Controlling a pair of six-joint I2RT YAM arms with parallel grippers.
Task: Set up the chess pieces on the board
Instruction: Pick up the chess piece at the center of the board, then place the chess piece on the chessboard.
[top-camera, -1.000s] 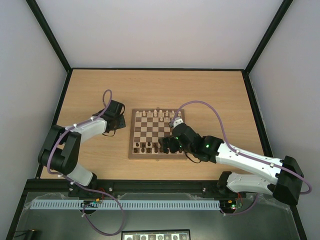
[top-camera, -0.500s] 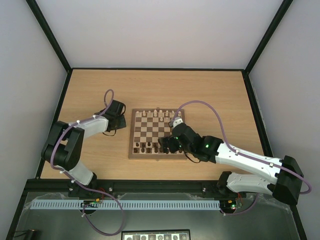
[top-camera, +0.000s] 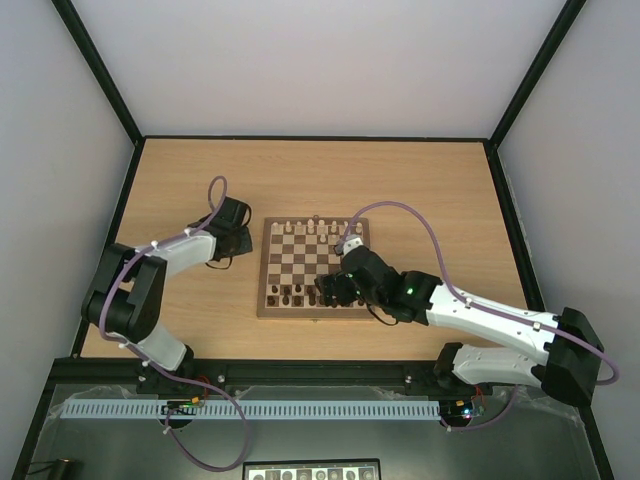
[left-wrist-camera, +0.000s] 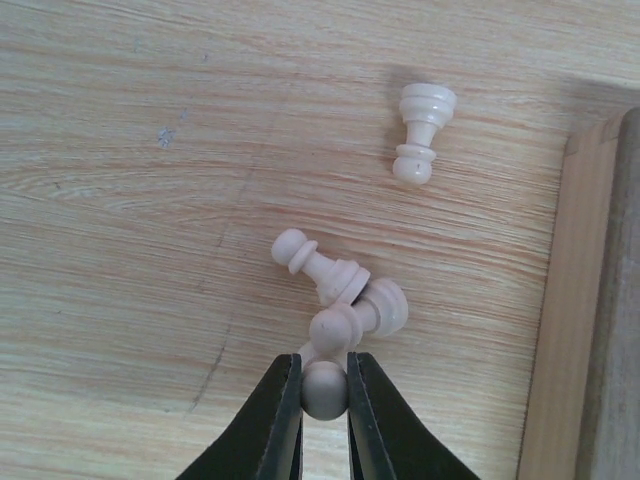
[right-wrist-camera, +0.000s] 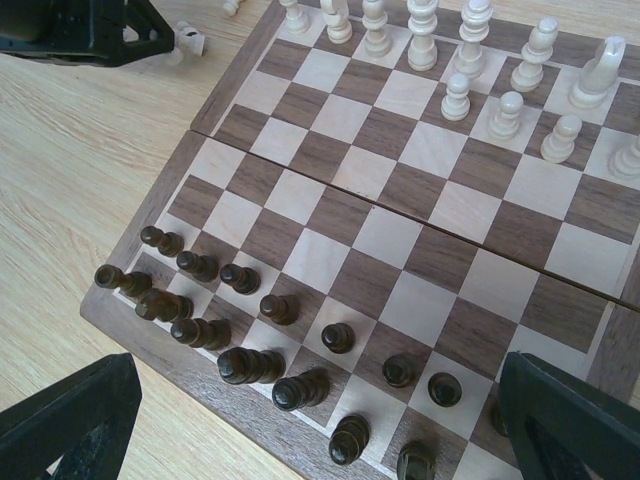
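Cream chess piece (left-wrist-camera: 324, 391) clenched in left pincer (left-wrist-camera: 324, 378); right pincer (right-wrist-camera: 320, 425) spread above board (right-wrist-camera: 400, 240).

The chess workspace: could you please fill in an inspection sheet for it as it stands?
Surface: wooden table, with the board lying at its middle.
Job's things: board open flat; pale chess pieces standing on its far rows; loose pale pawns on the table to its left; dark chessmen on the near rows, upright.
Clutter: nothing seen.
Claws: left claw shut on a pale pawn beside the board; right claw open above the dark chessmen.
Cables: purple cable looping over each arm.
Surroundings: pale walls, black frame.
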